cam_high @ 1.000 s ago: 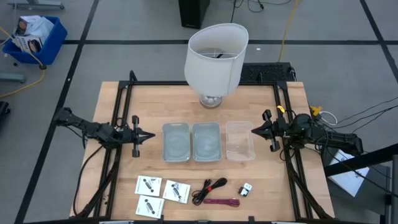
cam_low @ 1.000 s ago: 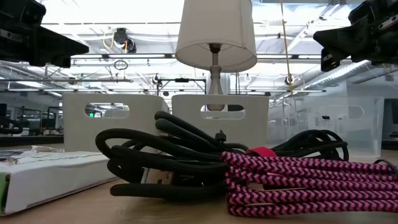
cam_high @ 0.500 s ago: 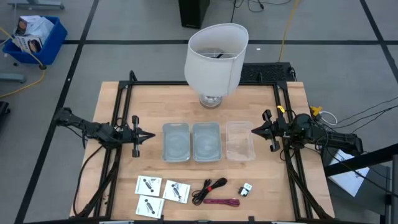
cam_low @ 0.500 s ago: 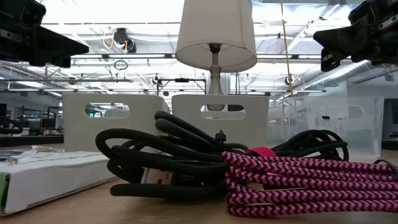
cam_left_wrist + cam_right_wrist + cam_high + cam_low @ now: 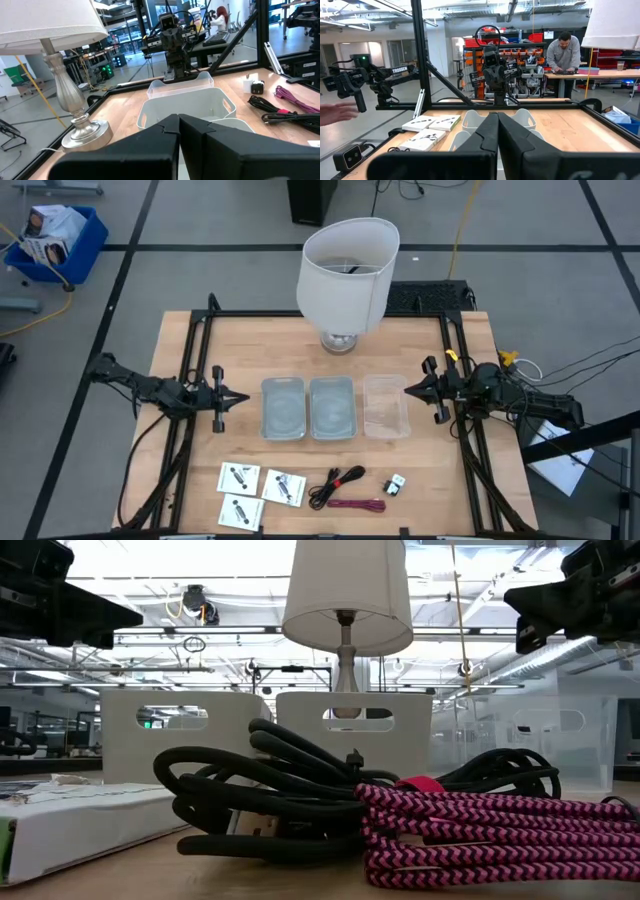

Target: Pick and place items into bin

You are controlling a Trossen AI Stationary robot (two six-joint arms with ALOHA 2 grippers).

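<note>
Ideally, we open our left pincer [image 5: 232, 398], now closed like the right pincer [image 5: 417, 390], squarely above one packet [image 5: 239, 477] before descending.

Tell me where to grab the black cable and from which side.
Take the black cable across the middle of its bundle, coming straight down from above. It lies flat in a loose coil, so the bunched strands there probably lift together. Keep clear of the red cable, which lies right beside it. The right end effector looks closer.

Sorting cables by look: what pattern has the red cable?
The red cable is braided pink-red with black flecks; clearest in the low view.
</note>
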